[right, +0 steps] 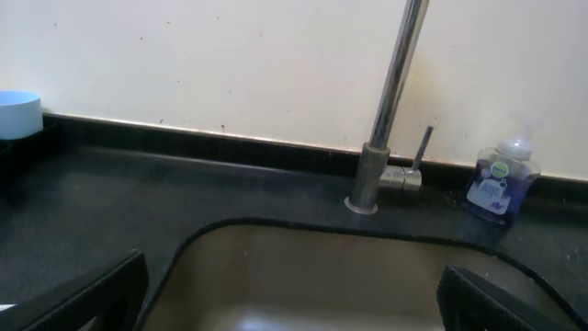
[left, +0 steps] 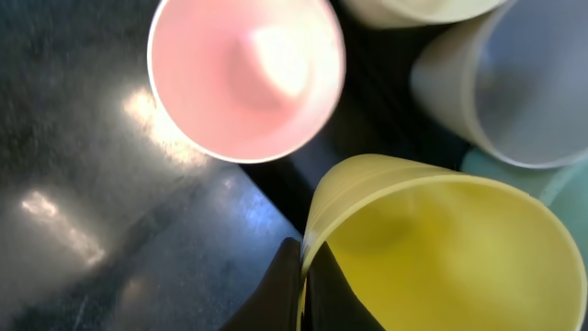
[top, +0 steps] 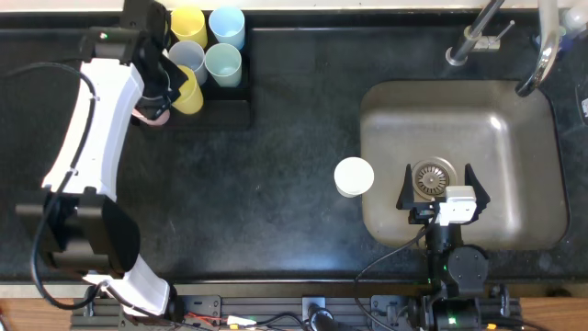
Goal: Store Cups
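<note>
Yellow cup (left: 441,248) tilted mouth-up, rim pinched by left gripper (left: 303,276); right gripper (top: 439,179) wide, empty

Cup holder (top: 230,99) sits at worktop's (top: 276,184) rear left, w/ cups (top: 223,64) in it. Left fingers (left: 276,294) pinch the rim of held cup (left: 441,248) at holder's front-left. 1 lone cup (top: 354,176) stands just left of sink (top: 514,119). Faucet (top: 473,37) is behind sink. Right fingers (top: 404,193) hang over sink, spread apart.
</note>
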You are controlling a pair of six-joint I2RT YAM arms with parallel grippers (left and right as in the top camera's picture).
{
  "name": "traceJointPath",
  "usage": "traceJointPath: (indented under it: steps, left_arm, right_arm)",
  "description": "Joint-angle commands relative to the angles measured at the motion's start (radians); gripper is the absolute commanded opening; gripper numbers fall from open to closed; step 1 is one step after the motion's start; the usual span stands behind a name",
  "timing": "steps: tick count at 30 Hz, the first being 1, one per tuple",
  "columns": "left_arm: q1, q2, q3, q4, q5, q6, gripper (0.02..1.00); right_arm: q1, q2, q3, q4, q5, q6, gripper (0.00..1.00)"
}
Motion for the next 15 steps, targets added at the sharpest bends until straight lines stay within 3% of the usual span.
traceJointPath:
  steps: [1, 15]
  left_arm:
    - [-0.005, 0.005, -0.069, 0.036, 0.000, -0.086, 0.036]
    - [-0.005, 0.038, -0.088, 0.116, -0.022, -0.110, 0.036]
  right_arm:
    - [-0.007, -0.008, -0.014, 0.005, 0.002, -0.006, 0.998]
    - [-0.007, -0.008, -0.014, 0.005, 0.002, -0.006, 0.998]
